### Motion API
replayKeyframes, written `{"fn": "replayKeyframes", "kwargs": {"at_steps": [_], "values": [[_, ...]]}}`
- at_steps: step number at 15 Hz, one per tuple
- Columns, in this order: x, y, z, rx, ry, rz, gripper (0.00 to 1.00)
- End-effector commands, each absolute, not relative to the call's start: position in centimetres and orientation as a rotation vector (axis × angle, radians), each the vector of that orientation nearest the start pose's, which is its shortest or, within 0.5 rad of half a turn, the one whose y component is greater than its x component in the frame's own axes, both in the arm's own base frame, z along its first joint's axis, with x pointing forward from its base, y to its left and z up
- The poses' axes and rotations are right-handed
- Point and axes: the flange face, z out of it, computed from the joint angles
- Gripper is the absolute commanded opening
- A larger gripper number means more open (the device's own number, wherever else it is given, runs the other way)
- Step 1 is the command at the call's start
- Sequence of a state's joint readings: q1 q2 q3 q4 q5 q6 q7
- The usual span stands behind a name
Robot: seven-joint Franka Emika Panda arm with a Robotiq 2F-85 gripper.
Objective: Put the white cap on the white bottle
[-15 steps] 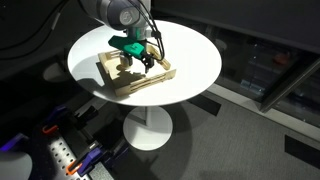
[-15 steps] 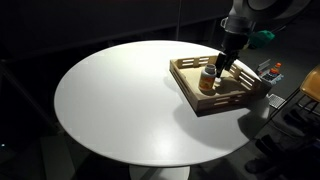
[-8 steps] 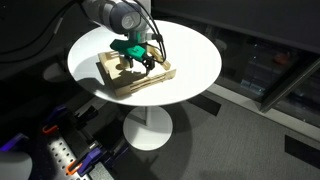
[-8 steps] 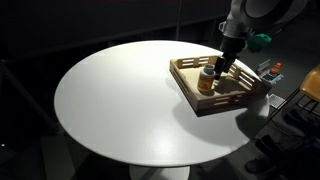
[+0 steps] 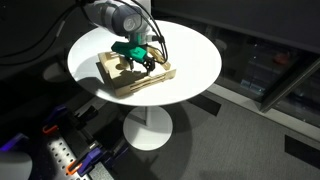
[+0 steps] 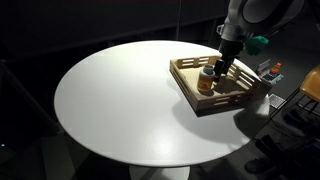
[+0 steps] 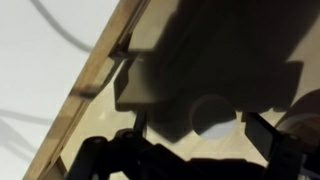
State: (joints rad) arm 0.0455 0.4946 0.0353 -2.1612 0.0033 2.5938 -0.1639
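The white cap (image 7: 212, 113) lies flat on the floor of the wooden tray (image 7: 95, 80), mostly in shadow. My gripper (image 7: 200, 135) is open and low inside the tray, one dark finger on each side of the cap and not touching it. In both exterior views the gripper (image 5: 145, 63) (image 6: 222, 68) reaches down into the tray (image 5: 120, 86) (image 6: 200, 106). A small upright bottle (image 6: 207, 81) stands in the tray right beside the gripper and looks tan in this light. A pale rounded shape (image 7: 302, 118) at the wrist view's right edge may be that bottle.
The tray sits on a round white pedestal table (image 5: 190, 60) (image 6: 110, 100), near its edge in an exterior view. A green part (image 5: 128, 47) sits on the wrist. Dark room, cables and gear on the floor (image 5: 60, 150) around the table.
The gripper has barely shifted over the tray. The cap and the bottle have not moved.
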Motion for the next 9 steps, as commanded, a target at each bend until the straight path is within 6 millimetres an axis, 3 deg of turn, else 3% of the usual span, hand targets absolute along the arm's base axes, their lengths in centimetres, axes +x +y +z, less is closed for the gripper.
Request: {"fn": "replayKeyframes", "kwargs": {"at_steps": [1, 2, 3, 4, 9], "values": [[56.1, 4.92, 15.81, -3.107, -0.4, 0.087, 0.9], [56.1, 4.99, 15.79, -3.108, -0.407, 0.089, 0.84], [56.08, 5.05, 15.78, -3.11, -0.412, 0.092, 0.66], [56.07, 5.09, 15.76, -3.111, -0.415, 0.094, 0.56], [56.32, 5.21, 16.27, -3.117, -0.415, 0.084, 0.22]]}}
